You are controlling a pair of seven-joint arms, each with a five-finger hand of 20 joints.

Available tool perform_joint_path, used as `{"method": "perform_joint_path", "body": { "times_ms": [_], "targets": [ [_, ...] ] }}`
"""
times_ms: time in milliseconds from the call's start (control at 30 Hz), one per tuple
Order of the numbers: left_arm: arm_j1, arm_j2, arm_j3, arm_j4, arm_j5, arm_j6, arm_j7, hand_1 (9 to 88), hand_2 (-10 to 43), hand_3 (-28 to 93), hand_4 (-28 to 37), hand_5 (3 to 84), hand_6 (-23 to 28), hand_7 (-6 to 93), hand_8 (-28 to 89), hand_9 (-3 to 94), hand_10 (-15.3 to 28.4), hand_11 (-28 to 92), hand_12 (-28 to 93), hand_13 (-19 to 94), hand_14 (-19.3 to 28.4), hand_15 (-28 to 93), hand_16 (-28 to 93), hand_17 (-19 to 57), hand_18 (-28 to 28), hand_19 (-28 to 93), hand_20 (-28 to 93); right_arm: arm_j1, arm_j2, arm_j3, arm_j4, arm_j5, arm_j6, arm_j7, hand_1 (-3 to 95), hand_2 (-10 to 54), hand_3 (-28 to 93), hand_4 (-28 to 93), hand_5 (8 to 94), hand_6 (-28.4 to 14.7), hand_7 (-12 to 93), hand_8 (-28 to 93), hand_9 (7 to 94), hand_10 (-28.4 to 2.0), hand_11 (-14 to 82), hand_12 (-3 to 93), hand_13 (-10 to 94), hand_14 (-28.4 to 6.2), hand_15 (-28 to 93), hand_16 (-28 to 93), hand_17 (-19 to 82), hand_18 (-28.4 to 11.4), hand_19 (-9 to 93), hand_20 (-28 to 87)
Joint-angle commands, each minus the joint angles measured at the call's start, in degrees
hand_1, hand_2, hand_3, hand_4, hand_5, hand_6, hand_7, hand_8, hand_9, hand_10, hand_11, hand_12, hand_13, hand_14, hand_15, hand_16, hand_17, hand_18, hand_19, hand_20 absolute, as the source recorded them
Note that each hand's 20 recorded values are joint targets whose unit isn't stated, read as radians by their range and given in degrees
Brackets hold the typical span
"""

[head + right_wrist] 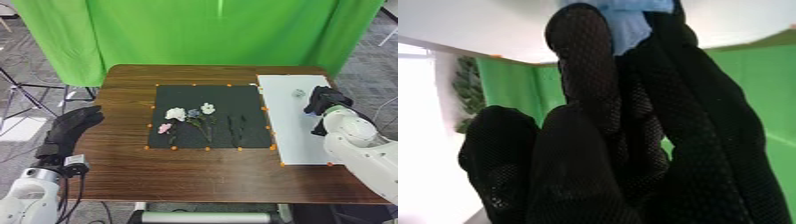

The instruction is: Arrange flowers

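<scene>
Blue piece (pixel 631 32), pinched
I clamped it in my right robot hand (pixel 329 96) above the white panel (pixel 289 142) — left robot hand (pixel 69 126) relaxed.

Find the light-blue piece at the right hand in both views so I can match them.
Head view: the light-blue piece is right of centre, beside the right hand, against the white board.
Right wrist view: the light-blue piece is pinched at the fingertips.
Shared landmark: the green curtain.

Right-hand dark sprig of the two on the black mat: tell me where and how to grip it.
I'd pinch the sprig mid-length, from above and its right: it lies thin and flat, running front to back, its neighbour close on the left.
</scene>
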Motion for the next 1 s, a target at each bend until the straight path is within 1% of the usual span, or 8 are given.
{"method": "perform_joint_path", "body": {
  "times_ms": [33,100,267,367,433,667,800,1000],
  "targets": [
    [0.5,-0.27,-0.4,-0.42,-0.12,-0.22,-0.37,31.2,-5.6,63,-13.8,45.1,3.2,20.4,-8,45.1,13.0,25,16,36,16.8,16,4,1.5,10.7,4,13,3.7,4.0,0.9,-7.2,3.3,3.4,-1.1,65.4,-9.5,52,-19,83.0,-0.6,22,12,91.2,-8.9,28.6,39.4,94,1.1,74,27,70,-14.2,93,71],
    [0.8,-0.29,-0.46,-0.59,-0.21,0.01,-0.31,31.3,-5.5,63,-13.8,45.1,3.2,20.5,-8,45.1,13.0,25,16,36,16.7,16,4,1.5,10.7,4,13,4.6,4.4,0.6,-8.8,3.8,2.4,-1.8,65.9,-9.5,52,-19,82.9,-0.6,22,12,91.0,-8.8,28.0,41.1,94,1.2,74,28,70,-14.0,93,71],
    [0.6,-0.12,-0.56,-0.51,-0.21,-0.04,-0.36,31.2,-5.5,63,-13.8,45.1,3.2,20.6,-8,45.1,13.0,25,16,36,16.7,16,4,1.5,10.7,4,13,6.5,4.7,-1.1,-13.0,9.7,5.0,-3.2,66.6,-9.5,51,-18,82.5,-1.1,23,13,90.7,-8.7,27.4,42.7,94,1.2,74,28,70,-13.8,93,72],
    [0.7,-0.25,-0.62,-0.63,-0.34,0.32,-0.53,31.3,-5.5,63,-13.8,45.1,3.3,20.6,-8,45.1,13.0,25,16,36,16.7,16,4,1.5,10.7,4,13,9.5,3.6,-5.6,-14.2,9.9,6.3,-5.7,66.8,-9.5,51,-18,82.4,-1.1,23,13,90.7,-8.8,27.2,43.0,94,1.2,73,29,70,-14.0,93,72],
    [0.6,-0.17,-0.57,-0.56,-0.16,-0.26,-0.68,31.3,-5.4,63,-13.8,45.2,3.3,20.6,-8,45.1,13.0,25,16,36,16.7,16,4,1.5,10.7,4,13,12.2,2.7,-9.7,-14.6,9.4,5.2,-6.7,66.5,-9.5,51,-17,82.4,-1.1,24,13,90.7,-8.9,27.2,42.8,94,1.3,73,29,70,-14.1,93,71],
    [-0.6,-0.02,0.42,-0.01,-0.15,-0.72,-0.92,31.1,-5.4,63,-13.7,45.1,3.3,20.5,-8,45.1,13.1,25,16,36,16.8,16,4,1.5,10.7,4,13,17.8,-4.3,-18.2,-11.9,15.8,3.3,-7.2,66.0,-9.5,51,-17,82.4,-1.1,24,13,90.8,-8.8,27.5,42.0,94,1.4,73,30,70,-14.1,93,71],
    [-0.4,0.05,0.11,-0.09,-0.3,-0.6,-0.97,31.2,-5.3,63,-13.8,45.1,3.3,20.4,-8,45.1,13.1,25,16,36,16.9,16,4,1.5,10.7,4,13,19.5,-8.2,-21.8,-9.2,18.2,2.7,-6.5,66.0,-9.5,51,-17,82.4,-1.1,24,12,90.9,-8.8,27.3,41.8,94,1.4,73,30,70,-14.1,93,71],
    [-1.5,0.35,0.64,0.56,0.04,-1.17,-0.97,31.1,-5.4,63,-13.8,45.1,3.3,20.3,-8,45.1,12.9,25,16,36,16.8,16,4,1.5,10.7,4,13,18.7,-10.9,-22.4,-6.8,17.5,1.3,-6.0,65.4,-9.5,52,-17,82.3,-1.0,24,12,91.2,-8.9,26.3,41.4,94,1.5,73,30,70,-14.1,93,71]
  ]
}}
